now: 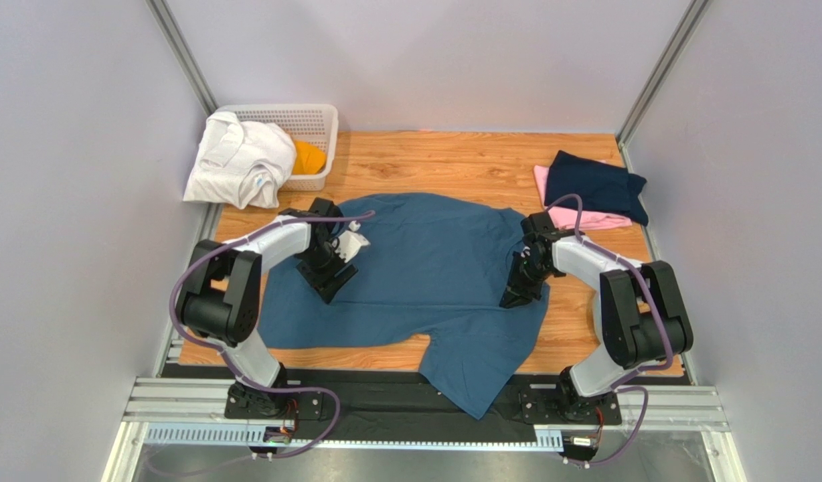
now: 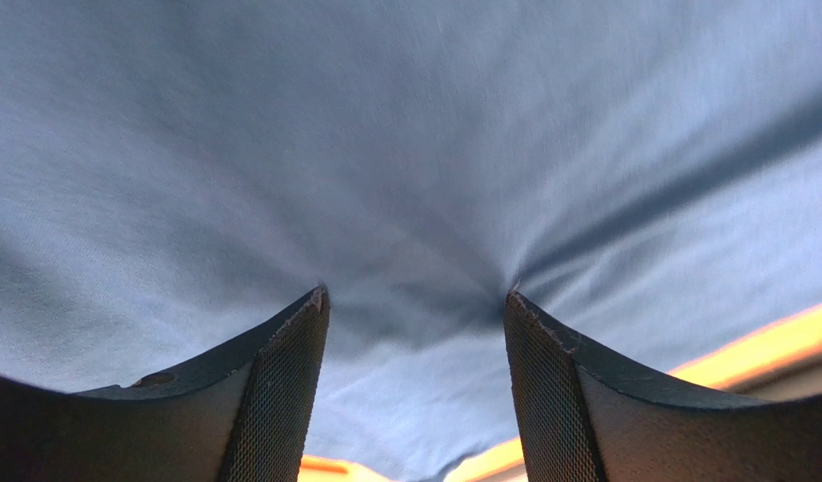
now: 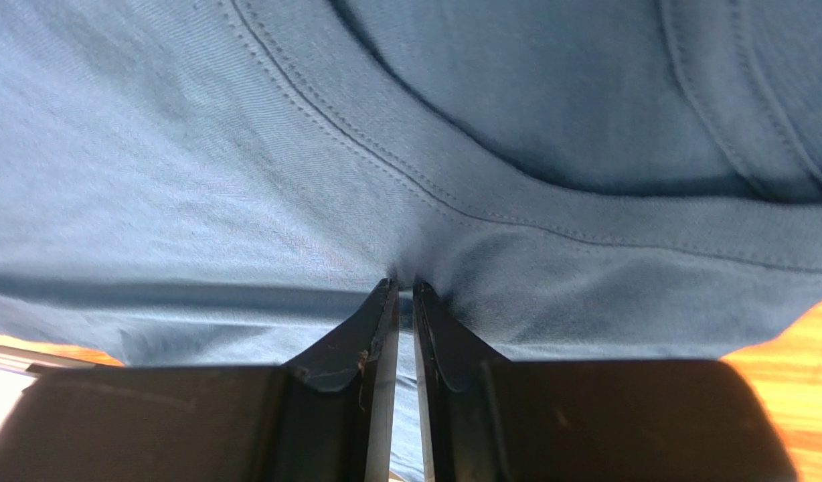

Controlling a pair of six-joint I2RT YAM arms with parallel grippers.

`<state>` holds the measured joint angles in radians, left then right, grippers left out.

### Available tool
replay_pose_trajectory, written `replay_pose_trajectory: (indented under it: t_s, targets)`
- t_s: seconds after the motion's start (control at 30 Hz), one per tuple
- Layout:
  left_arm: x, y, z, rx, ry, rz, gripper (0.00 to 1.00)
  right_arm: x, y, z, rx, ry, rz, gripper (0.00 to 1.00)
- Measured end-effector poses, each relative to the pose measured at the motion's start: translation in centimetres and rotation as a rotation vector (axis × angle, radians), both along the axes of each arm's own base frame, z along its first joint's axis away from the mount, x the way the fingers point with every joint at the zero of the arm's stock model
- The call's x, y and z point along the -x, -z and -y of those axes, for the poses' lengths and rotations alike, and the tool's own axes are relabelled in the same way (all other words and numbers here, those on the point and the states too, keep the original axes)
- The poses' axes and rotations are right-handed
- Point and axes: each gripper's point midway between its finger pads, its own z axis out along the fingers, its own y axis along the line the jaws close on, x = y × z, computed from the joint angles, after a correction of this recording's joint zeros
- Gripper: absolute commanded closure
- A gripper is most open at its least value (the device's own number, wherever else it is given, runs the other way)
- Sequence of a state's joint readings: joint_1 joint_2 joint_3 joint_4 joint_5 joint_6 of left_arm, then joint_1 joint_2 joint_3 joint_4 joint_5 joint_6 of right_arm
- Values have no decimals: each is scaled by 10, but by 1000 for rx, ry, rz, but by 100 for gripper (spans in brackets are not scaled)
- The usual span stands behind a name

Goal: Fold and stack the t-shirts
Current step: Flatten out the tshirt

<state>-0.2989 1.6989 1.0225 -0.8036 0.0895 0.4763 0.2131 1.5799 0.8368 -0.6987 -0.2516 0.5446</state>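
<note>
A large slate-blue t-shirt (image 1: pixel 435 266) lies spread across the middle of the wooden table (image 1: pixel 435 156), one part trailing over the near edge. My left gripper (image 1: pixel 330 283) stands on the shirt's left part. In the left wrist view the left gripper (image 2: pixel 415 296) is open, both fingertips pressed into the cloth (image 2: pixel 385 151), which creases around them. My right gripper (image 1: pixel 512 295) is at the shirt's right edge. In the right wrist view the right gripper (image 3: pixel 405 283) is shut on a pinch of the blue cloth (image 3: pixel 184 151) just below a stitched collar band.
A folded navy t-shirt (image 1: pixel 594 186) lies on a pink one (image 1: pixel 574 217) at the back right corner. At the back left stands a white lattice basket (image 1: pixel 309 118), with a white garment (image 1: pixel 239 159) draped over its side and an orange one (image 1: pixel 307 158) inside.
</note>
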Motion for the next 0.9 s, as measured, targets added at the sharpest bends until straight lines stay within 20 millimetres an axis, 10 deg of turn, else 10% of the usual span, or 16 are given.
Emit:
replay_pose_trajectory:
  t_s: [0.2,0.3,0.63,0.73,0.9]
  targets:
    - [35,-17,1,48,25,-65,30,3,-10,5,25,5,-6,80]
    - [25,-34,2,55,30,-14,29,-16,-33,1,17,14,35,63]
    - [-139,-117,-18,62,-179,387,29,-205,-205,-16,-12,69,571,47]
    - [-158,-91,-50,30,-282,356,29,-237,-188,-7,32,78,559,47]
    - [-136,-43,-80,-27,-355,223,29,-243,-102,22,93,104,342,48]
